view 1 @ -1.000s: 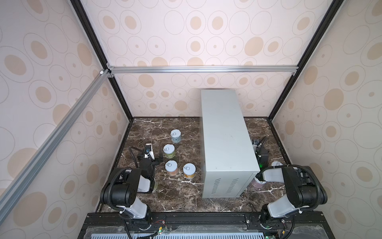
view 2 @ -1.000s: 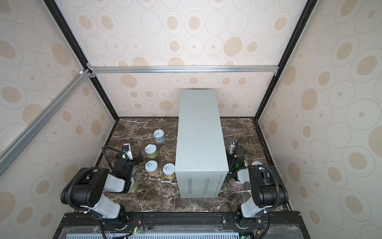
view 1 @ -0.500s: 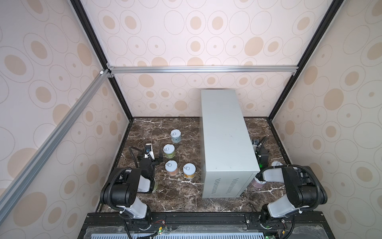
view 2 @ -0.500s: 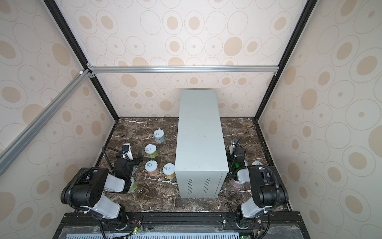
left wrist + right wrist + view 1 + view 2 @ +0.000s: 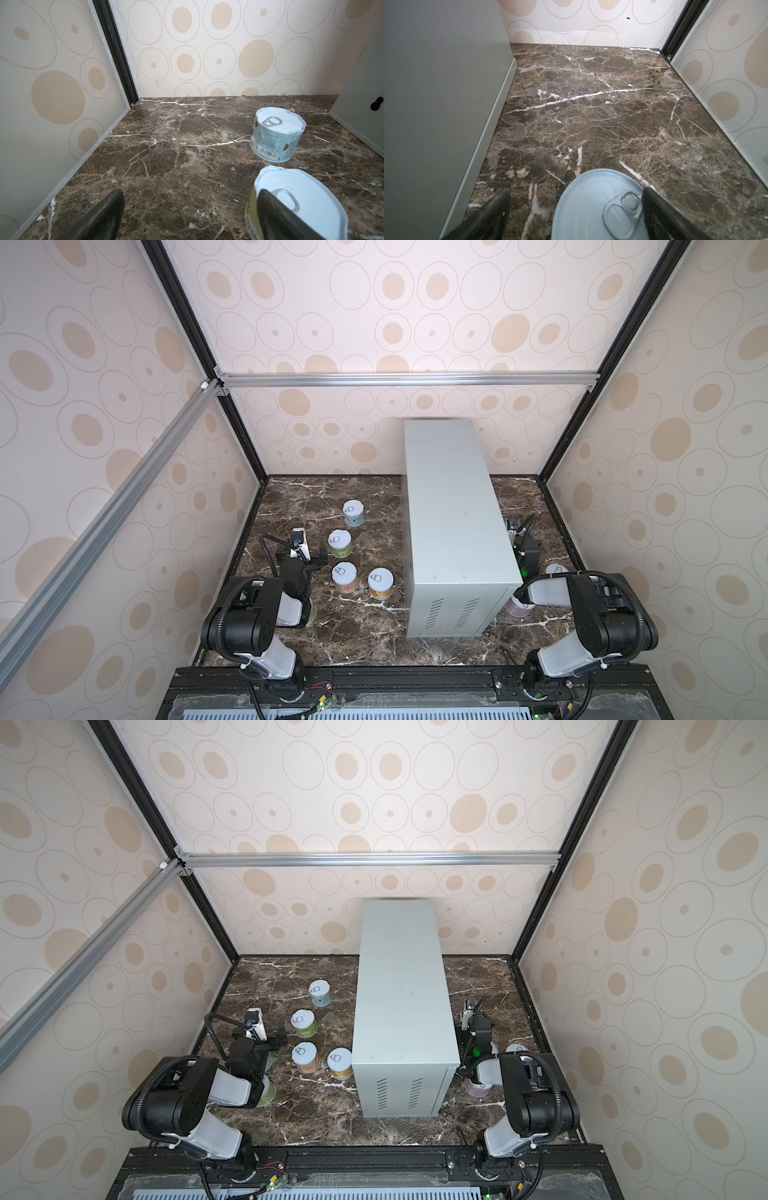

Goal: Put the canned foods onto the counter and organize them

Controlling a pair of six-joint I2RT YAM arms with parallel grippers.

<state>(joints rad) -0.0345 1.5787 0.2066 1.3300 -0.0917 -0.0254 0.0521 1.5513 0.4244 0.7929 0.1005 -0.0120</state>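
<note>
Staying motionless, holding left gripper (image 5: 190,197) wide, nine o'clock of green can (image 5: 311,205), right gripper (image 5: 576,195) wide over second can (image 5: 591,209), four o'clock of counter (image 5: 453,497)

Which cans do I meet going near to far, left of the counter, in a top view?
half-hidden can → pink-labelled can → green-labelled can → pale blue can. The yellow-labelled can sits about level with the pink one, so I leave it unranked.
</note>
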